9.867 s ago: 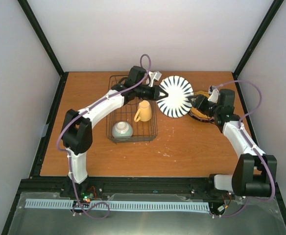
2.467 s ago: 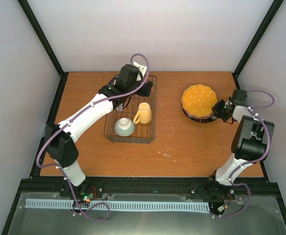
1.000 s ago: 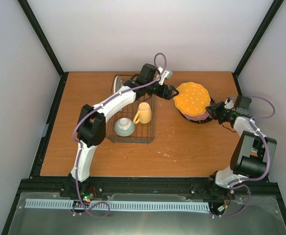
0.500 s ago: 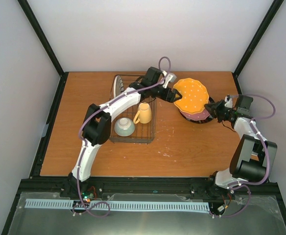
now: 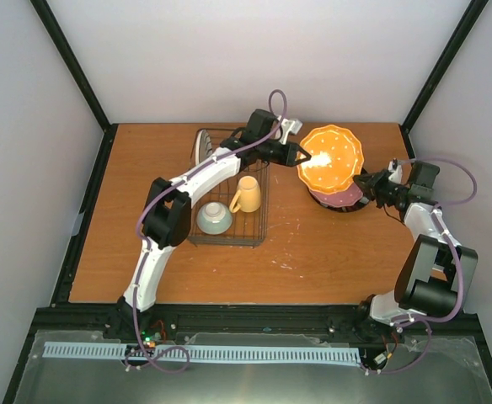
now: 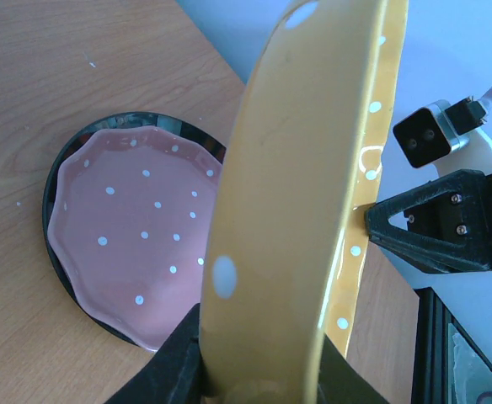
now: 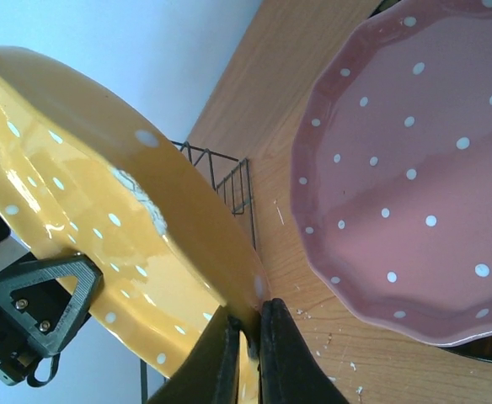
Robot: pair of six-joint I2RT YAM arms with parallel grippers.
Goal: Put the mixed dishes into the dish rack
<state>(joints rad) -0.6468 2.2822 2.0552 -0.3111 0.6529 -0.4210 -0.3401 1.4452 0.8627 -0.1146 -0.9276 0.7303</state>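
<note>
The orange-yellow scalloped plate (image 5: 332, 158) is tipped up on edge above the stack at the right. My left gripper (image 5: 305, 156) is shut on its left rim, and in the left wrist view the rim fills the jaws (image 6: 259, 358). Opposite it, my right gripper (image 5: 362, 183) pinches the rim, its fingers (image 7: 248, 324) tight on the edge. Below lies the pink plate (image 5: 345, 197) (image 6: 136, 244) (image 7: 414, 168) on a dark-rimmed plate (image 6: 56, 181). The dish rack (image 5: 263, 220) holds the striped plate (image 5: 201, 146) upright at the back, the yellow mug (image 5: 248, 194) and the pale bowl (image 5: 213, 219).
Black frame posts and pale walls stand around the wooden table (image 5: 330, 261). The rack's right wall (image 7: 229, 185) is close to the lifted plate. The left arm reaches over the back of the rack.
My left gripper has closed on the orange-yellow plate's left rim. The plate has tipped up steeper, its face turned more toward the camera. The right gripper now pinches the opposite edge.
</note>
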